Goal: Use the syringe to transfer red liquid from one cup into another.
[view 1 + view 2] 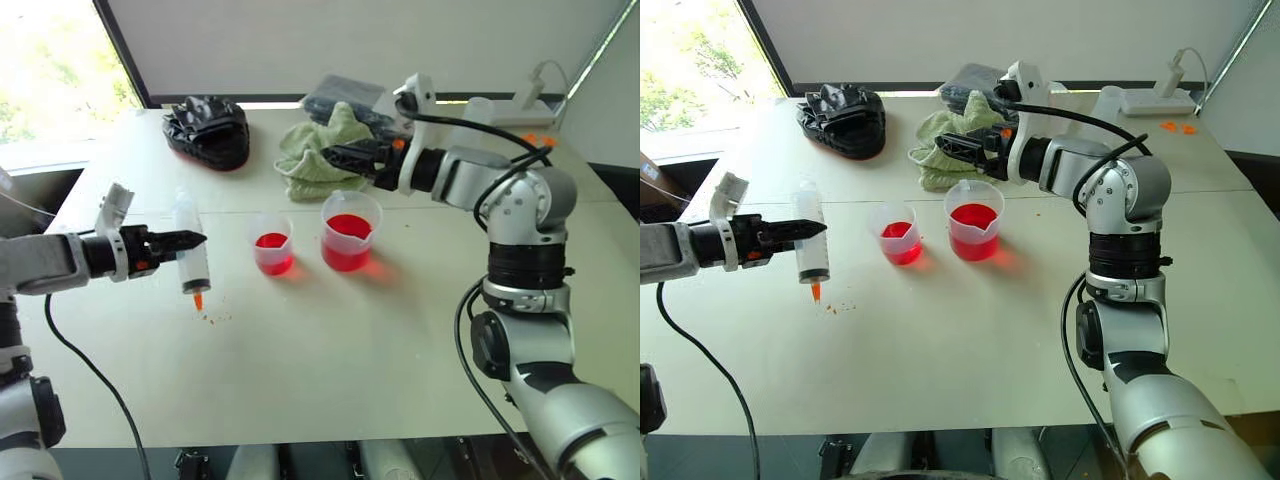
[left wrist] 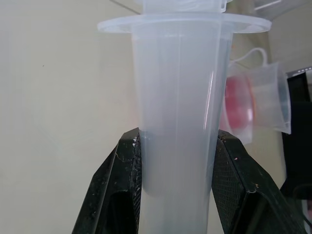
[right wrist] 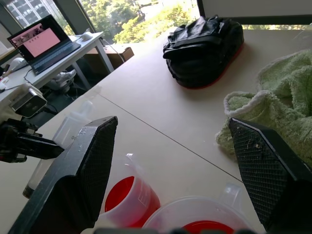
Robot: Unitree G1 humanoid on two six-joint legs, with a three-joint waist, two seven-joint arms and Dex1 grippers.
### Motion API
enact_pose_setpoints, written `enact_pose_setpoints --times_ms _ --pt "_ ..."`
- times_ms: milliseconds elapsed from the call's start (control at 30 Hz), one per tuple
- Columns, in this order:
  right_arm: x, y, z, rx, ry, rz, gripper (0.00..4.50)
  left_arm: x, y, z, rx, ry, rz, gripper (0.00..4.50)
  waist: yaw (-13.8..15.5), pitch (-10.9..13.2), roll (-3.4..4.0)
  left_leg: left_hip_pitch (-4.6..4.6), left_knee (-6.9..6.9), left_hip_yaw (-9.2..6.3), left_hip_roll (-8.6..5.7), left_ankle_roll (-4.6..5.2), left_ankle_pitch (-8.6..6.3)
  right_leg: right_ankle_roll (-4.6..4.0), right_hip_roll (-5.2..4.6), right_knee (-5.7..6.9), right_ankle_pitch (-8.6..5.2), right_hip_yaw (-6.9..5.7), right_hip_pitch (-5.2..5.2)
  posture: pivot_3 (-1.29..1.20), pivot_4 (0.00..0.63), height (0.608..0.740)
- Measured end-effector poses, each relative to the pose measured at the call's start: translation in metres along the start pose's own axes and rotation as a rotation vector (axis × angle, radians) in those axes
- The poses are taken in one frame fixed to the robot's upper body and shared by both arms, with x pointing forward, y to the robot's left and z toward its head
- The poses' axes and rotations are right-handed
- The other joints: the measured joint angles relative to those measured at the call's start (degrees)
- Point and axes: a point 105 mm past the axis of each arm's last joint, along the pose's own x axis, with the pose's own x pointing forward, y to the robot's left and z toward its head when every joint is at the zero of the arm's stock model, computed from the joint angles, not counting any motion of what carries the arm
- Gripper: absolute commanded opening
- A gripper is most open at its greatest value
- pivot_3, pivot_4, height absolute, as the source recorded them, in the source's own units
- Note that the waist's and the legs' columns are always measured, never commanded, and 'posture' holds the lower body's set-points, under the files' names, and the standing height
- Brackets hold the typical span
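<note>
- Left gripper (image 1: 190, 240) clamped tight round the syringe (image 1: 190, 255), held level left of the smaller cup (image 1: 272, 245), orange tip toward the near side, just off the table (image 1: 330, 350).
- Red liquid (image 1: 273, 243) in the smaller cup, more in the beaker (image 1: 350, 230) right beside it.
- Right gripper (image 1: 330, 156) beyond the beaker, jaws spread wide, holding nothing.
- Green towel (image 1: 320, 150) and black bag (image 1: 210, 130) farther back.
</note>
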Motion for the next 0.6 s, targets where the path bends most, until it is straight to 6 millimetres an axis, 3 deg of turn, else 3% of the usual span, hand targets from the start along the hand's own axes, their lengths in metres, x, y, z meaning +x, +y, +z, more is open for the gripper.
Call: enact_pose_setpoints --times_ms 167,333,533,567,600 --pt "-0.002 0.004 -0.001 -0.009 0.001 -0.006 3.76 0.027 0.013 0.004 0.002 0.019 0.050 1.40 0.0 0.0 0.00 -0.02 0.00 0.00 -0.02 -0.02 0.01 0.00 0.01 0.01 0.00 -0.03 0.00 0.00 0.150 0.724" --pt "-0.008 0.000 -0.007 0.005 0.006 -0.038 3.76 0.037 0.024 0.006 0.010 0.053 0.085 1.40 -0.1 0.0 0.00 -0.02 -0.02 0.00 -0.01 -0.02 0.01 0.00 0.03 0.03 0.00 -0.03 -0.01 0.00 0.150 0.724" --pt "-0.009 0.004 -0.007 0.001 0.012 -0.040 3.80 0.040 0.026 0.011 0.026 0.068 0.090 4.15 0.0 0.0 0.00 -0.01 -0.01 0.00 0.00 -0.02 0.01 0.00 0.02 0.04 0.00 -0.02 -0.01 0.00 0.150 0.724" --pt "-0.009 0.004 -0.008 0.002 0.013 -0.042 3.80 0.040 0.025 0.013 0.036 0.061 0.086 4.49 0.0 0.0 0.00 -0.01 0.00 0.00 0.00 -0.02 0.01 0.00 0.02 0.04 0.00 -0.02 -0.01 0.00 0.150 0.724" --pt "-0.009 0.003 -0.008 0.003 0.014 -0.044 3.80 0.040 0.025 0.014 0.041 0.058 0.081 4.49 0.0 0.0 0.00 0.00 0.00 0.00 0.00 -0.02 0.01 0.00 0.01 0.04 0.00 -0.01 -0.01 0.00 0.150 0.724"
